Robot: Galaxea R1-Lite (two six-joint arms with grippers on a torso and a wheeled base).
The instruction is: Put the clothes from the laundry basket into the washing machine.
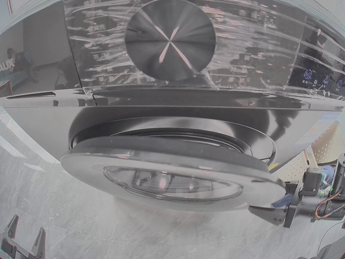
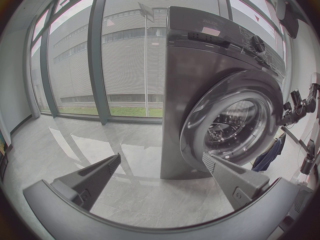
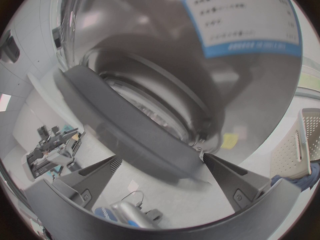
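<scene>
head view: washing machine (image 1: 43,123), marbled floor (image 1: 107,227)

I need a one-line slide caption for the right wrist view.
Open right tool at the rim of the partly open door of the washing machine, laundry basket beside it.

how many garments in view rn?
1: a dark blue garment hanging at the laundry basket, on the robot's right of the washing machine. The basket's inside is mostly out of sight, so more may be hidden there.
</scene>
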